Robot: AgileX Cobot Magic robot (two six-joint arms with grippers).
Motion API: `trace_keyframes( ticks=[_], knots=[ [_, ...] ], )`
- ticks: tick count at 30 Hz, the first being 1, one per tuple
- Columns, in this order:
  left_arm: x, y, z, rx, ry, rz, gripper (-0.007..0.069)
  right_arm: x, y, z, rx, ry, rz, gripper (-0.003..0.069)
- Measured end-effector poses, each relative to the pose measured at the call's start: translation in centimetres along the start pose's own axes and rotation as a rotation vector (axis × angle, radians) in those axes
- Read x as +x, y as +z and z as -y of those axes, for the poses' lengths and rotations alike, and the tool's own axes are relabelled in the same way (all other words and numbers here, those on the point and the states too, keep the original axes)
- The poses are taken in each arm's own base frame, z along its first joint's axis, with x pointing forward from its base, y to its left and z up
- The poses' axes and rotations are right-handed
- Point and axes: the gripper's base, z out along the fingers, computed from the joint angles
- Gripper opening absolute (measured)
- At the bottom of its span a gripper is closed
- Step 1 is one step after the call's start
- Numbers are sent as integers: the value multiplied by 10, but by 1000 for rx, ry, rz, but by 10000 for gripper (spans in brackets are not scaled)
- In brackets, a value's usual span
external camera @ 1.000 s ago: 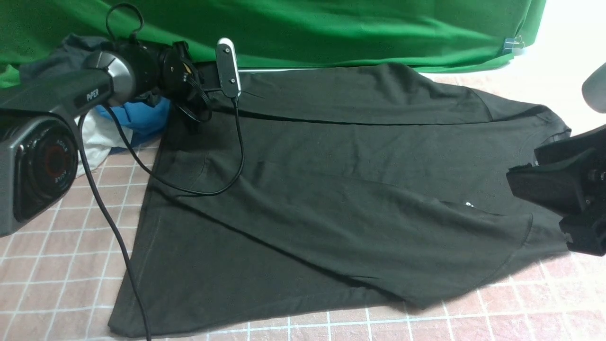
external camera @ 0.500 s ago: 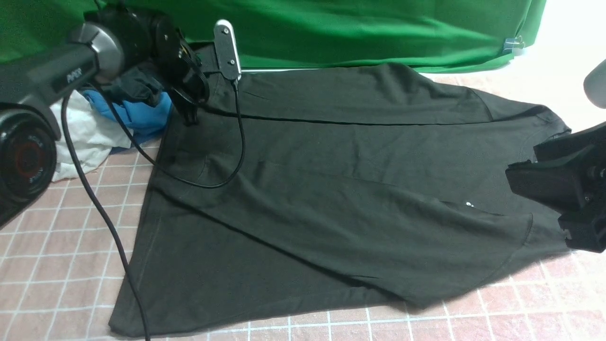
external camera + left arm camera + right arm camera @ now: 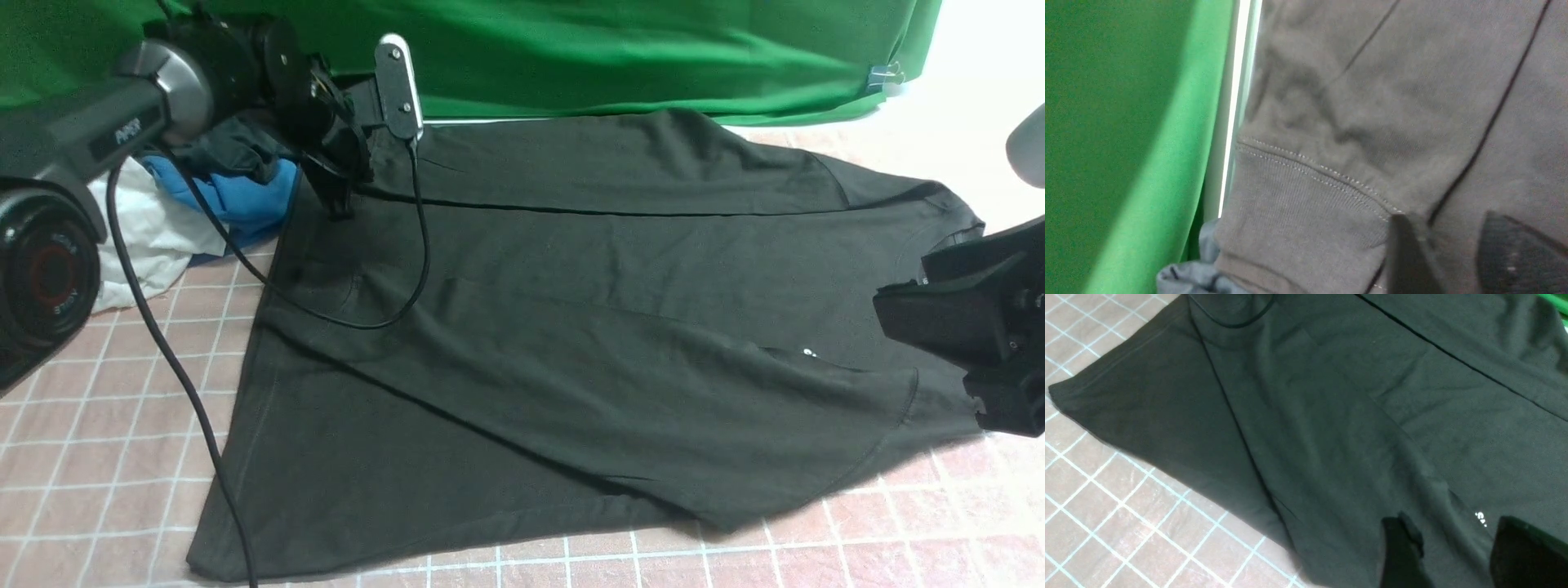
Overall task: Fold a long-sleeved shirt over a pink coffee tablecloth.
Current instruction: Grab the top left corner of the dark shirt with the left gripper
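The long-sleeved shirt (image 3: 588,327) lies black and flat across the pink coffee tablecloth (image 3: 98,457), collar to the right, both sleeves folded in over the body. My left gripper (image 3: 336,204) hovers at the shirt's far left corner. In the left wrist view its jaws (image 3: 1457,253) stand open just beside the ribbed sleeve cuff (image 3: 1298,212), with only fabric between them. My right gripper (image 3: 906,327) hangs over the collar end. In the right wrist view it is open (image 3: 1453,547) above the shirt, near a bit of white lettering (image 3: 1481,518).
A heap of blue (image 3: 245,200), white (image 3: 155,237) and dark clothes lies at the far left, behind the left arm. The green backdrop (image 3: 571,49) hangs along the table's far edge. The left arm's black cable (image 3: 163,343) trails over the shirt's left side.
The left arm has lifted its wrist and then drifted slightly right above the shirt's far left corner. The shirt and the right arm have not moved.
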Motion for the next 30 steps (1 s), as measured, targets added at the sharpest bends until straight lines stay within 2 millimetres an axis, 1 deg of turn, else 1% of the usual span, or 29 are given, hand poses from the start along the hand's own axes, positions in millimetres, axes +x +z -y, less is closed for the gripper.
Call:
trace_keyframes(
  ticks=[3,4,6,8,10,12,13,14,16,17,21,23,24,26,29,30],
  knots=[
    [3,15,3,-30,40,-12,393,0,0,0,0,14,0,304],
    [4,19,4,-44,54,-16,410,0,0,0,0,19,0,304],
    [4,23,4,-57,68,-20,420,0,0,0,0,24,0,304],
    [6,31,5,-89,114,-35,414,0,0,0,0,35,0,304],
    [7,33,4,-109,127,-38,396,0,0,0,0,39,0,304],
    [7,34,4,-121,136,-40,353,0,0,0,0,44,0,304],
    [7,35,4,-122,136,-39,344,0,0,0,0,46,0,304],
    [7,35,4,-130,138,-38,300,0,0,0,0,48,0,304],
    [7,36,3,-132,137,-39,252,0,0,0,0,50,0,304],
    [7,36,3,-133,137,-38,242,0,0,0,0,50,0,304],
    [8,38,5,-128,135,-41,121,0,0,0,0,50,0,304],
    [9,39,6,-119,134,-43,97,0,0,0,0,50,0,304],
    [9,40,7,-110,127,-45,64,0,0,0,0,50,1,304],
    [10,38,8,-92,112,-51,45,0,0,0,0,50,1,304],
    [9,29,8,-45,86,-66,43,0,0,0,0,50,1,304],
    [8,22,6,-30,70,-72,43,0,0,0,0,50,1,300]
  ],
)
